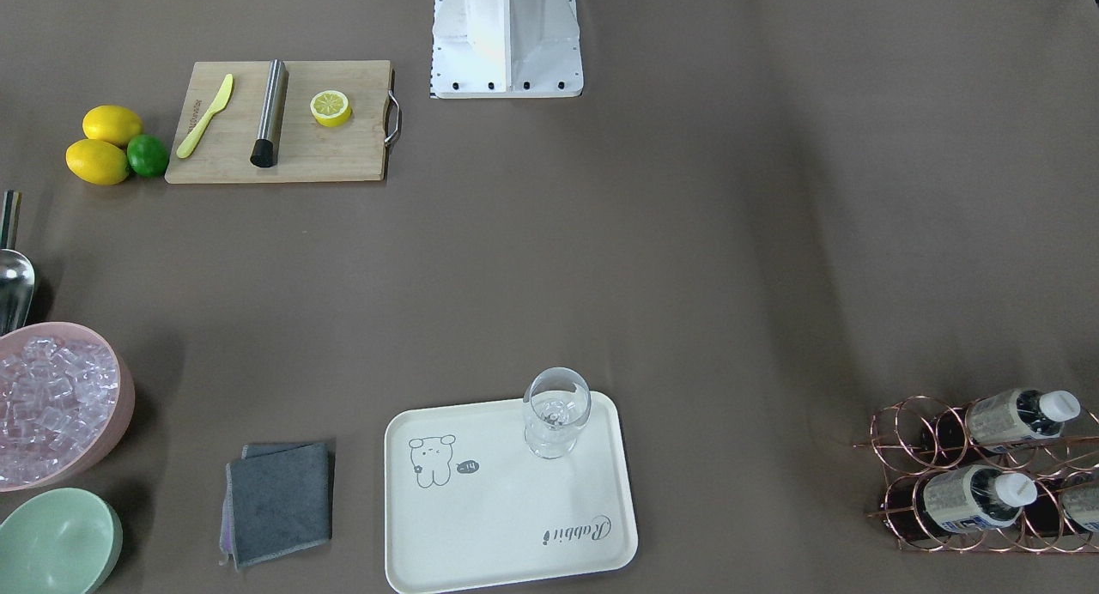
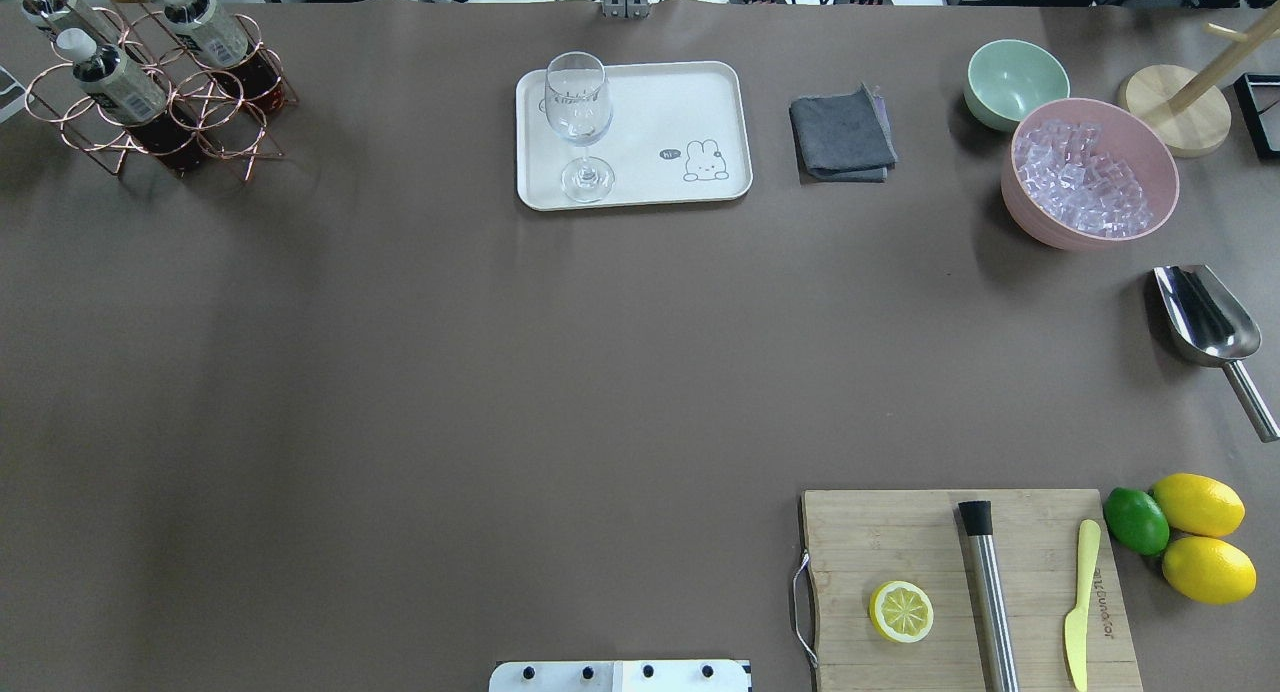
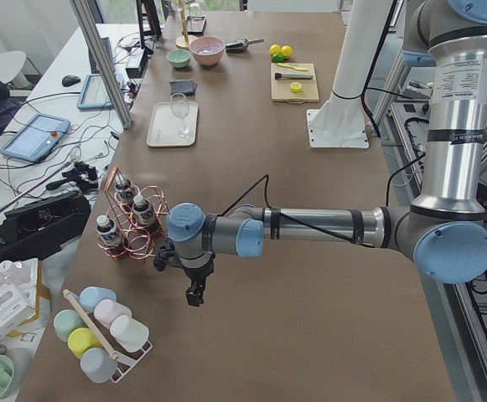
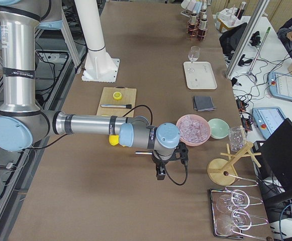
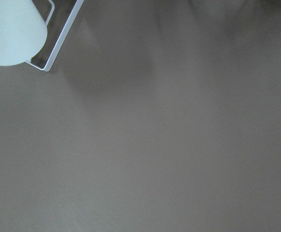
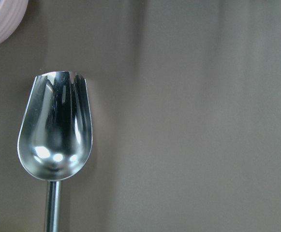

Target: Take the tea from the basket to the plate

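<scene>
Three tea bottles lie in the copper wire basket (image 2: 150,122) at the table's far left corner: one tea (image 2: 112,74) nearest, another (image 2: 207,29) beside it, a third (image 2: 45,0) behind. The front view shows the basket (image 1: 910,422) at the right edge. The cream plate (image 2: 650,112) sits at the far middle with a clear glass (image 2: 578,122) on it. My left gripper (image 3: 194,295) hangs low over the table, beside the basket (image 3: 130,213); I cannot tell its state. My right gripper (image 4: 161,174) hovers near the pink bowl; I cannot tell whether it is open.
A wooden cutting board (image 2: 900,532) holds a lemon half, steel rod and yellow knife. Lemons and a lime (image 2: 1135,520) lie beside it. A pink ice bowl (image 2: 1090,172), mint bowl (image 2: 1015,80), grey cloth (image 2: 842,134) and metal scoop (image 6: 55,130) fill the far right.
</scene>
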